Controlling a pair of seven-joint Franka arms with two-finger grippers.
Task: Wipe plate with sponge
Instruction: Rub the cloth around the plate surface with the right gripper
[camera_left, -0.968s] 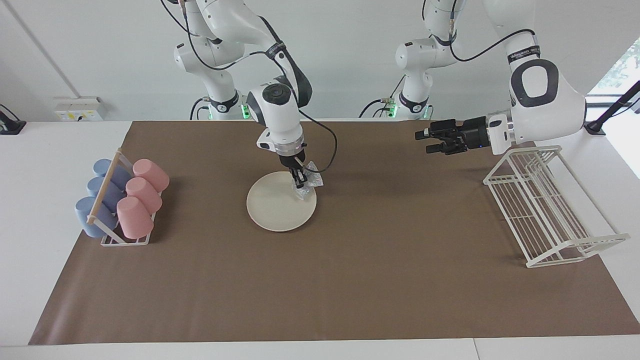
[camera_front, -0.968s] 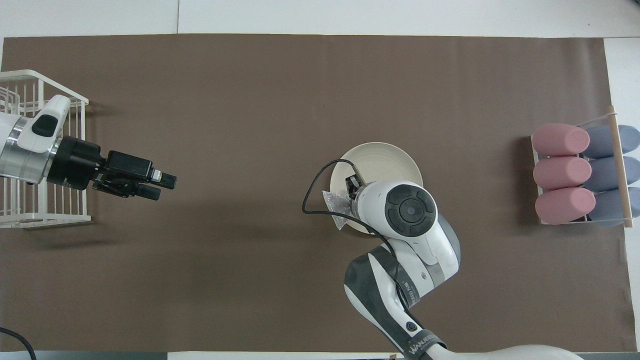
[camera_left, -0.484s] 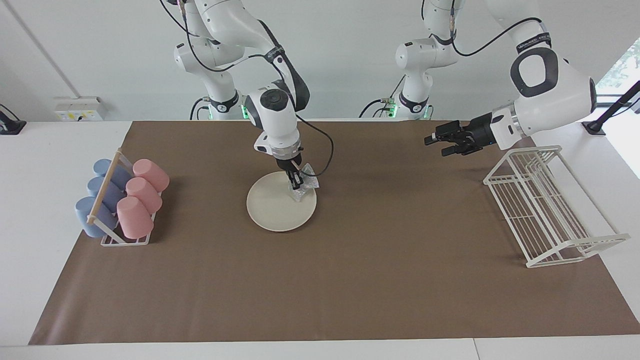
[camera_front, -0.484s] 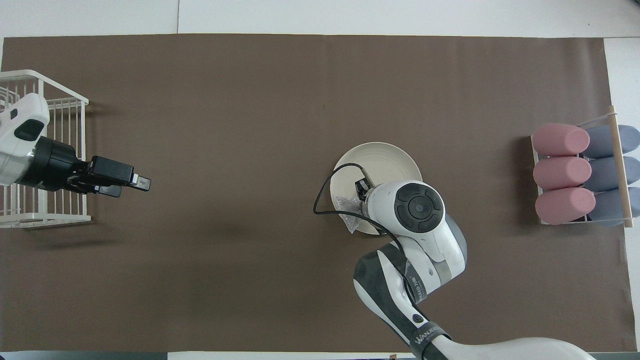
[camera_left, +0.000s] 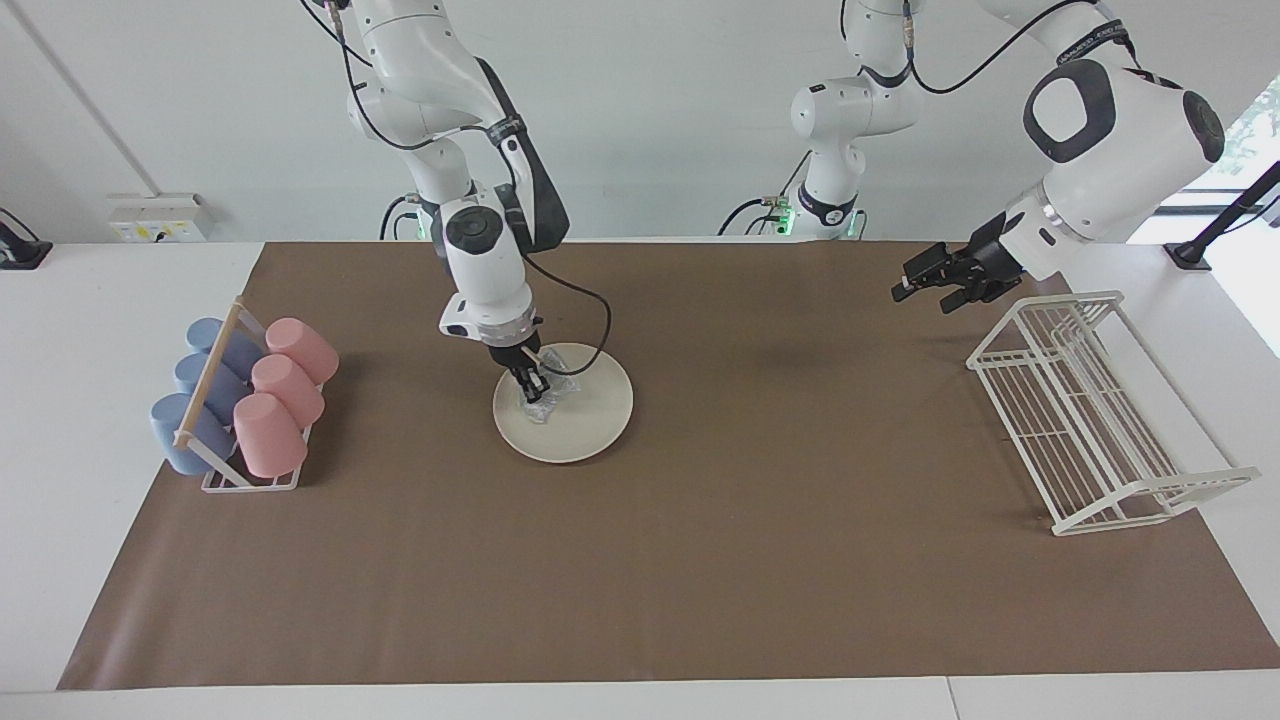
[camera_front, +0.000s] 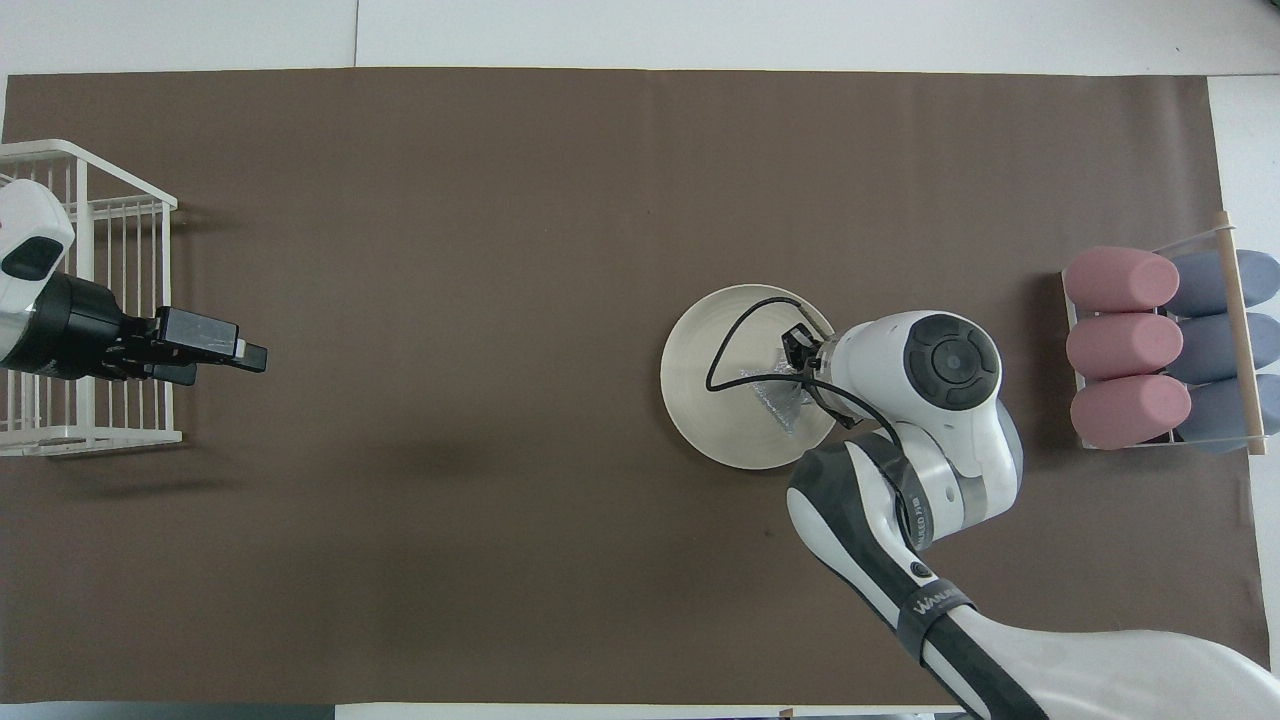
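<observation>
**Robot arm presses scrubber onto plate as its partner waits by the rack**

The right gripper (camera_left: 533, 385) reaches down onto the cream plate (camera_left: 590, 420) at the middle of the brown mat (camera_left: 700, 580), its jaws pressed together on the silvery sponge (camera_left: 545, 403). The sponge lies on the plate's surface, on the part toward the right arm's end of the tabletop, crumpled under the fingertips. In the overhead view the sponge (camera_front: 775, 392) shows as a glinting patch just inside the plate's rim (camera_front: 700, 400), beside the arm's wrist, and a black cable loops from the wrist across the plate.

The left gripper (camera_left: 925, 281) waits in the air, over the mat near the white wire rack (camera_left: 1090, 420), which stands at the left arm's end of the tabletop. Its jaws point steeply down, tilted toward the middle of the mat, and hold nothing; they look spread apart. From overhead the same gripper (camera_front: 215, 350) juts out just past the rack's edge (camera_front: 120, 215).

At the right arm's end of the tabletop a small stand (camera_left: 225, 440) holds six cups lying on their sides: three pink cups (camera_left: 285, 390) on the side toward the plate and three blue cups (camera_left: 195, 395) on the outer side. The plate sits well apart from both the cup stand and the wire rack.
</observation>
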